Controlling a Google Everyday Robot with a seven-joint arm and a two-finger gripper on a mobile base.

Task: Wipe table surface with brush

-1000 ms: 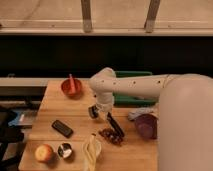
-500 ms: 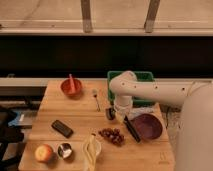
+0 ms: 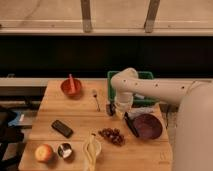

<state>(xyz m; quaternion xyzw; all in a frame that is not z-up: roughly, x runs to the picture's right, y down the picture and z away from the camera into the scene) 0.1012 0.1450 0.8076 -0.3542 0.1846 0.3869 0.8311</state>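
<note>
Camera view: gripper (image 3: 119, 111) at frame centre has shifted right since half a second ago; it grips the brush. Brush (image 3: 131, 125) hangs just lower right over table surface (image 3: 75, 117), apparently mid-stroke, beside purple bowl (image 3: 147, 126)

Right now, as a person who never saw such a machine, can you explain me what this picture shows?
The big white shape is a robot arm, seen from one camera looking down at a wooden table surface. The arm ends in a gripper, low over the table's middle. The black brush hangs from it, beside a purple bowl. The gripper grips it. Also there: a flat black device, a banana, grapes, an apple, a red bowl, a silver utensil and a green bin.
</note>
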